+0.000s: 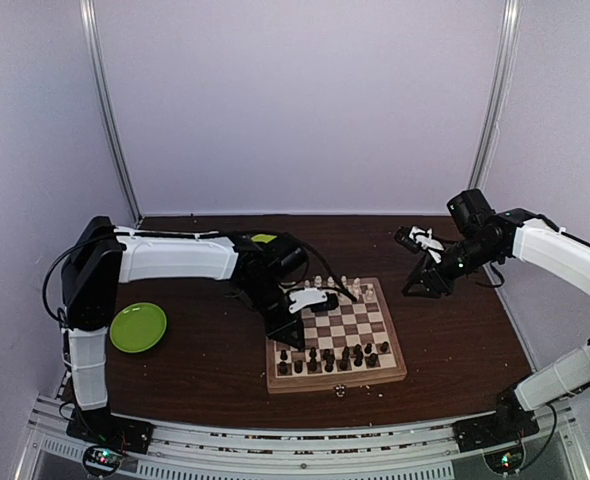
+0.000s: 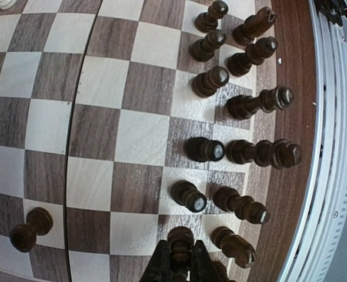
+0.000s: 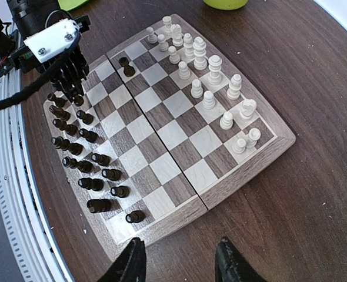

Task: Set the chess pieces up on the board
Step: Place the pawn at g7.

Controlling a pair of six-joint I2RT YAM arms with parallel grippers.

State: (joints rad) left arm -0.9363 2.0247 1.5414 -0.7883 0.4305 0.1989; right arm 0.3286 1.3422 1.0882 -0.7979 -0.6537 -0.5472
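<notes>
1. The worktop (image 1: 205,350) carries the board (image 1: 325,384) near its front edge.
2. Our right pincer (image 3: 182,258) hangs parted and empty, off the board's right side.
3. Our left pincer (image 2: 179,258) is clamped on a dark piece (image 2: 180,238) among the near rows; cream pieces (image 3: 200,53) line the far side.

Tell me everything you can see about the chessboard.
The board is square wood, checked light and dark brown with a pale rim; a seam like a fold crosses its middle. It lies flat on the dark brown table. Two rows of cream pieces stand along one side, dark pieces along the opposite side, one dark pawn apart. The left pincer is shut on a dark piece over its dark end.
</notes>
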